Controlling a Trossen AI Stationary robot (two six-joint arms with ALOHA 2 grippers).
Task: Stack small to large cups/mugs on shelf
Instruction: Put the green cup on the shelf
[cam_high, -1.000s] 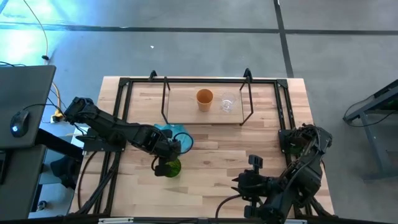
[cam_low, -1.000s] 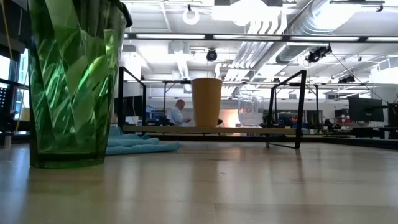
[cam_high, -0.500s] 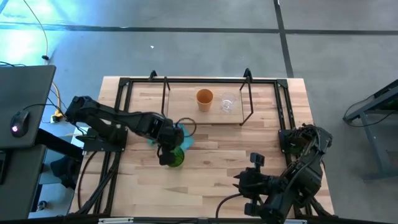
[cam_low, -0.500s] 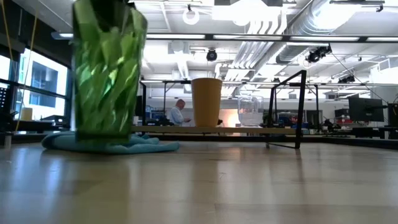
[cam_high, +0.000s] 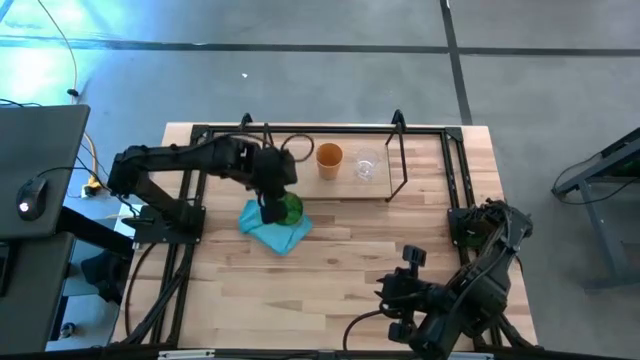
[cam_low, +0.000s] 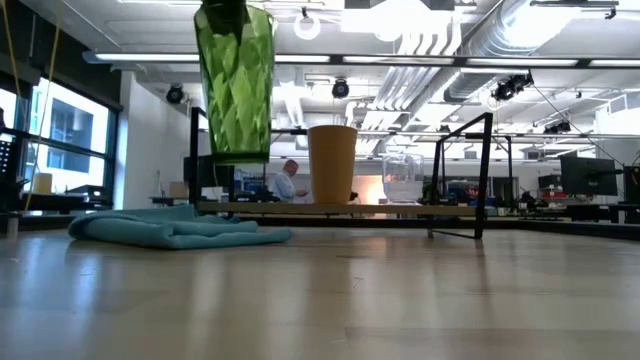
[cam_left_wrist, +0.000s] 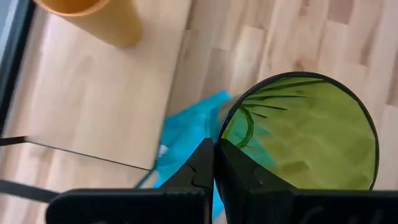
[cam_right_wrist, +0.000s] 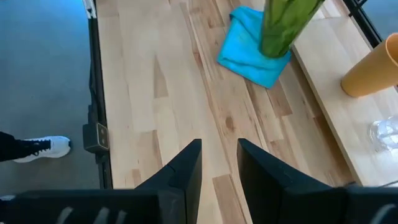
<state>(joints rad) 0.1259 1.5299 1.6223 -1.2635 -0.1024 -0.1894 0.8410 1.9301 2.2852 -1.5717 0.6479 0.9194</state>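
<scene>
The left gripper (cam_high: 270, 205) was over the middle-left of the table (cam_high: 340, 275). Its fingers (cam_left_wrist: 205, 168) were pinched on the rim of the green cup (cam_high: 287, 208), 1 finger inside and 1 outside. The green cup was up in the air, standing straight. In the low view the green cup (cam_low: 236, 80) hung well above the teal cloth (cam_low: 175, 228), not touching it. From above, the cloth (cam_high: 272, 226) lay flat under the cup, at about 6 o'clock from the left end of the shelf (cam_high: 300, 180).

The shelf stood toward the 12 o'clock side of the table. It had a light wooden board and thin black legs. 2 cups stood on it. The orange cup (cam_high: 329, 159) was near the middle of the board. The clear cup (cam_high: 366, 168) stood just beside it, at 3 o'clock from the orange one, and the 2 were not touching. The green cup was at about 7 o'clock from the orange cup, off the board's front edge.

The right gripper (cam_high: 405, 290) waited high by the table's 5 o'clock corner, well apart from the cups. In its own wrist view its 2 fingers (cam_right_wrist: 186, 168) had a small gap between them and held nothing. A shoe (cam_right_wrist: 43, 147) of a person showed on the floor beside the table.
</scene>
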